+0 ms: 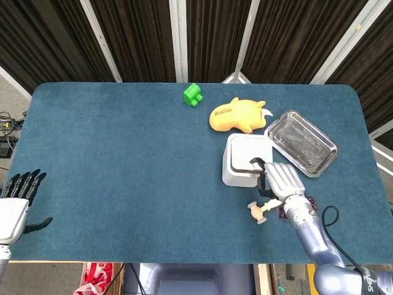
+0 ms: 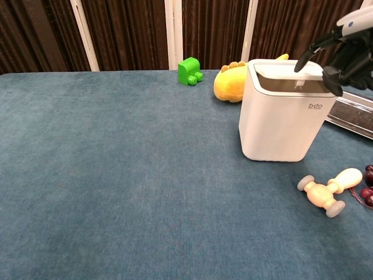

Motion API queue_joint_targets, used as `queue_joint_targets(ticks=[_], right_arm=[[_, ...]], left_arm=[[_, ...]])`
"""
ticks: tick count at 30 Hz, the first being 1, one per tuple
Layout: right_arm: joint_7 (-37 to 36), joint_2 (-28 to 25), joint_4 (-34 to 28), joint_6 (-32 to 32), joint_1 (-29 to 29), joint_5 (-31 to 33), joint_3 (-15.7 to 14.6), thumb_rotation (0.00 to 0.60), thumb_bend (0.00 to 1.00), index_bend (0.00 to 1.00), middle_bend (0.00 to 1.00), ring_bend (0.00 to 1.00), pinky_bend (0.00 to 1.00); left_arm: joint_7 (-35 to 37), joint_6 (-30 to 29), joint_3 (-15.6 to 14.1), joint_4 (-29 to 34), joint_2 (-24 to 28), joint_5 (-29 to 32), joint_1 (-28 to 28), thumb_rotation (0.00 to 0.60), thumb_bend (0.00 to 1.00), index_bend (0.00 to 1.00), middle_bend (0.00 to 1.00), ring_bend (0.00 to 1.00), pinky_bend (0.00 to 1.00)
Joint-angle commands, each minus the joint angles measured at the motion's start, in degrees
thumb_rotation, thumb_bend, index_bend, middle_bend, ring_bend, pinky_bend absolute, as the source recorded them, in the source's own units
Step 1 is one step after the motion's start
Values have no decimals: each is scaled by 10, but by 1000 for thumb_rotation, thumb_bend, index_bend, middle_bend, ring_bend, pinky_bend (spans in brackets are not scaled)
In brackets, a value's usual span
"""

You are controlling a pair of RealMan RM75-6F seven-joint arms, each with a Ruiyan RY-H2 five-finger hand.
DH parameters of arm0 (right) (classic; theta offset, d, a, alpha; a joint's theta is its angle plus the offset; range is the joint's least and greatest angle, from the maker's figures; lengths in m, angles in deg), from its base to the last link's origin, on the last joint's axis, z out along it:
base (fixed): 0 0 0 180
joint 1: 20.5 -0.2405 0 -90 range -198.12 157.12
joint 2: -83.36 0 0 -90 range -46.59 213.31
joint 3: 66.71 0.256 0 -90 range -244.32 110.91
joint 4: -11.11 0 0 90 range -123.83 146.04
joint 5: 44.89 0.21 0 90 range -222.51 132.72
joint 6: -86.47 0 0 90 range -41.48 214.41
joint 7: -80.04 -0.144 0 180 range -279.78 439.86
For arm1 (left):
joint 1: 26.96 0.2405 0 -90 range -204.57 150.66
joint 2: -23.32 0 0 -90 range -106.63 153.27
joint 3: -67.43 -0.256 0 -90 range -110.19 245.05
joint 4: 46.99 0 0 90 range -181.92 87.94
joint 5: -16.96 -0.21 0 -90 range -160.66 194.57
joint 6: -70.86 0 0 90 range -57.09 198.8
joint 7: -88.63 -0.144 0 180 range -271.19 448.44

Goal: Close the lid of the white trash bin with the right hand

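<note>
Head view shows me the white trash bin standing on the blue tabletop, its lid partly lowered but still ajar. My right hand sits at the bin's near right corner, fingers loosely spread and holding nothing. From the chest camera, those fingertips hover just above the lid's right edge; I can't tell whether they touch. My left hand hangs off the tabletop's left edge, fingers apart and empty.
</note>
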Motion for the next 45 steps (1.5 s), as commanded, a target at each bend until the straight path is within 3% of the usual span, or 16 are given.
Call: queue_joint_targets(ticks=[1,18,26,30,34,36,37,38,41,43,45], right_arm=[[-2,4,1,2,6,-6,-13,600,723,228,656,704,689],[-2,33,17,0,16,-25,-46,600,723,213,656,704,688],[-11,22,12,-17,19,-47,-33,600,722,213,656,704,689],[-18,9,9,-52,37,-119,-27,600,723,213,656,704,688],[-32,7,18,-105,86,-242,-52,600,724,198,655,693,679],[-44,10,33,-127,116,-304,-72,600,711,130,606,621,607],[-56,12,50,-145,141,-355,-91,600,675,71,535,532,529],[-60,11,82,-171,182,-416,-134,600,606,24,427,410,436],[-88,22,133,-202,230,-506,-176,600,383,0,122,79,166],[-106,33,185,-225,275,-557,-214,600,315,0,23,5,50],[-125,47,227,-246,306,-596,-234,600,293,0,0,0,5]], left_arm=[[0,0,0,1,0,0,0,600,0,0,0,0,0],[2,0,-1,0,1,-1,0,600,0,0,0,0,0],[3,-1,0,-1,1,0,1,600,0,0,0,0,0],[2,-1,0,-2,1,0,1,600,0,0,0,0,0],[0,-3,-1,-2,1,-2,2,600,0,0,0,0,0],[-1,-5,-1,-2,0,-3,2,600,0,0,0,0,0],[-2,-7,-1,-3,0,-3,3,600,0,0,0,0,0],[-5,-9,-1,-4,-1,-4,4,600,0,0,0,0,0],[-9,-10,-1,-6,-3,-5,4,600,0,0,0,0,0],[-16,-10,0,-8,-5,-4,4,600,0,0,0,0,0],[-25,-12,1,-12,-8,-3,4,600,0,0,0,0,0]])
